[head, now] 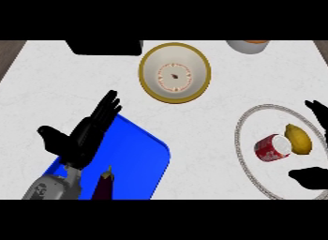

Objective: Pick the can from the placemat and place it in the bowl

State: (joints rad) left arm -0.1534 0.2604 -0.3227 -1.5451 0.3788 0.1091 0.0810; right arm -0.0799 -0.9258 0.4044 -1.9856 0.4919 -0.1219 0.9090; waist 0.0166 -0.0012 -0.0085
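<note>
can (272, 147) lying on placemat (257, 123), right hand (327, 121) splayed beside it, bowl (174, 72) apart

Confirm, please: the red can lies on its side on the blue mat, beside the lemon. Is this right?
Not quite. The head view shows the red can lying on its side on the round white mat, not on the blue mat. It is beside the lemon, as you said.
</note>
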